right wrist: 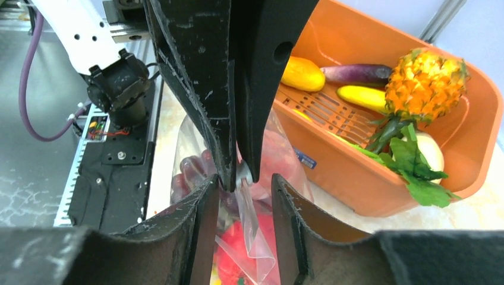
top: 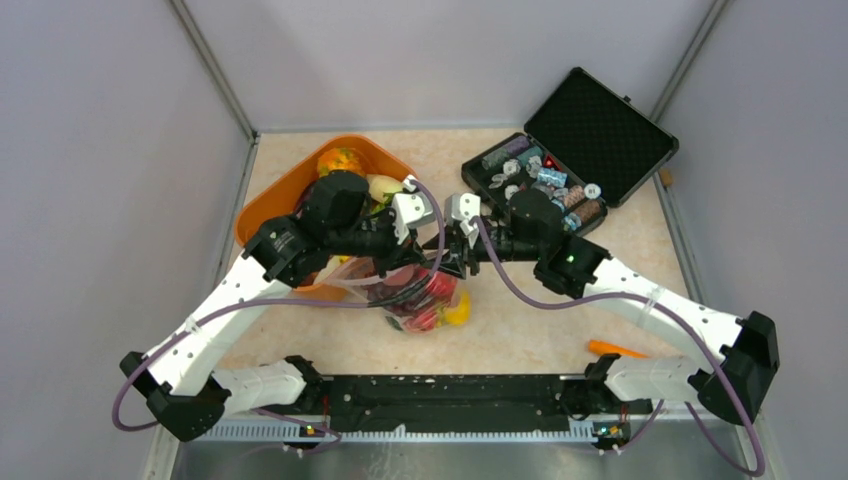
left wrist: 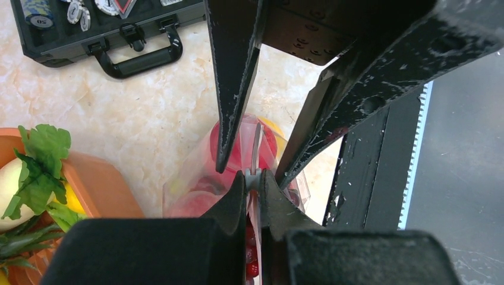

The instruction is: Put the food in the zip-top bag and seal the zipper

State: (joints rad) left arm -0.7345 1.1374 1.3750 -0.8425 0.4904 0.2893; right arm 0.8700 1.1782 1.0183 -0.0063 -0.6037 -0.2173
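The zip-top bag [top: 415, 295] hangs off the table near the centre, with red, purple and yellow food [top: 430, 305] inside. My left gripper [left wrist: 254, 180] is shut on the zipper [left wrist: 254, 176] at a small white piece on the bag's top edge. My right gripper [right wrist: 242, 190] faces it, open; the loose clear bag edge [right wrist: 252, 225] hangs between its fingers [right wrist: 205, 208] without touching them. A red apple [right wrist: 246, 252] and purple grapes [right wrist: 189, 172] show through the plastic. In the top view both grippers, left [top: 432, 260] and right [top: 452, 260], meet just above the bag.
The orange basket [right wrist: 380, 190] beside the bag holds a pineapple [right wrist: 425, 83], yellow and purple pieces and leafy greens [right wrist: 416, 166]. An open black case [top: 600, 130] of chips stands at the back right. An orange piece [top: 615, 349] lies by the right arm's base.
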